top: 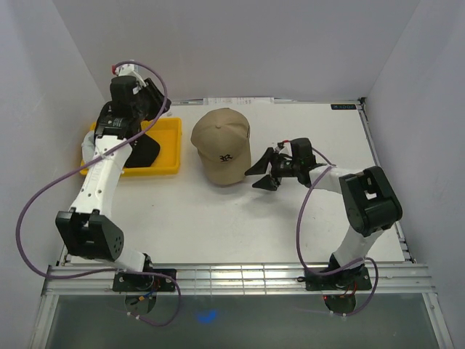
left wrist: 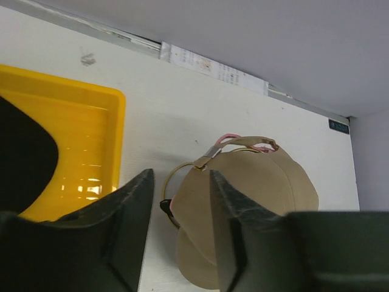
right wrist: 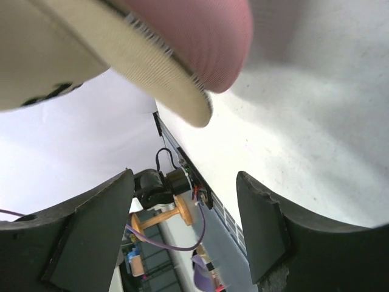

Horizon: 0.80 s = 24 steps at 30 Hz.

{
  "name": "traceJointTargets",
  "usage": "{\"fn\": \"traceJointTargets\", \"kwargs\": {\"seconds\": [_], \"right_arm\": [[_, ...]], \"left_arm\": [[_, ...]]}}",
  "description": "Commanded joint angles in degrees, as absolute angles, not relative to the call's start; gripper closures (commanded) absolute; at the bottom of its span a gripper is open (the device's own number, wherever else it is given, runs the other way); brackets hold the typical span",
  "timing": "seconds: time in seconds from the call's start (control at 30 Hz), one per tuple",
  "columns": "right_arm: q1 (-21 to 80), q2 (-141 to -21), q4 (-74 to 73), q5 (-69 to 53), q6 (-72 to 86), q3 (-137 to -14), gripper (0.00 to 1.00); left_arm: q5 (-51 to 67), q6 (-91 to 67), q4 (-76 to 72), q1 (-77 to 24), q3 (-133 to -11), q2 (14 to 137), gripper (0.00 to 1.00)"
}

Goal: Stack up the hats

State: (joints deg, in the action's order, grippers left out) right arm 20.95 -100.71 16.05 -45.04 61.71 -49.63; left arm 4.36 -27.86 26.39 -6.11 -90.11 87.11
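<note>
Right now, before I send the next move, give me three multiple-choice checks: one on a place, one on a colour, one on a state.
1. Where is the black cap?
A. in the tray
B. at the right edge of the table
C. on the base of the left arm

2. What colour is the middle cap, seen from above?
A. white
B. tan
C. black

3. How is the right end effector?
A. shut on a brim
B. open, holding nothing
C. out of view

Answers:
1. A: the top view shows the black cap lying inside the yellow tray, under the left arm.
2. B: its crown and brim are tan, with a dark logo on the front.
3. B: the right wrist view shows both fingers spread wide with nothing between them, and the brim sits above them.
</note>
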Motion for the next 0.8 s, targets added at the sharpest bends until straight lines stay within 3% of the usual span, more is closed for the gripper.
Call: {"fn": "traceJointTargets", "kwargs": {"seconds": [0.0,0.07,0.23,0.53,0.77], "right_arm": [[20.7,-94.8,15.4,-43.5,56.3,-46.9,0.26],[20.7,-91.7,12.4,-42.4,53.6,-46.0,0.26],[21.1,-85.2,5.0,-39.4,44.0,-45.6,0.26],[21.5,-83.1,2.9,-40.8,37.7,-45.7,0.26],[21.7,-87.1,3.2,-42.5,35.4,-47.6,0.26]], "left_arm": [[-8.5,-28.8,31.9,-4.3,-86.6,79.6,0.44],[-17.6,-29.4,34.6,-2.3,-84.7,76.1,0.38],[-22.6,-30.0,36.8,6.3,-82.1,75.6,0.26],[-12.8,-28.0,33.1,16.7,-86.1,89.0,0.23],[-10.3,-25.9,31.6,16.8,-90.5,99.1,0.23]]}}
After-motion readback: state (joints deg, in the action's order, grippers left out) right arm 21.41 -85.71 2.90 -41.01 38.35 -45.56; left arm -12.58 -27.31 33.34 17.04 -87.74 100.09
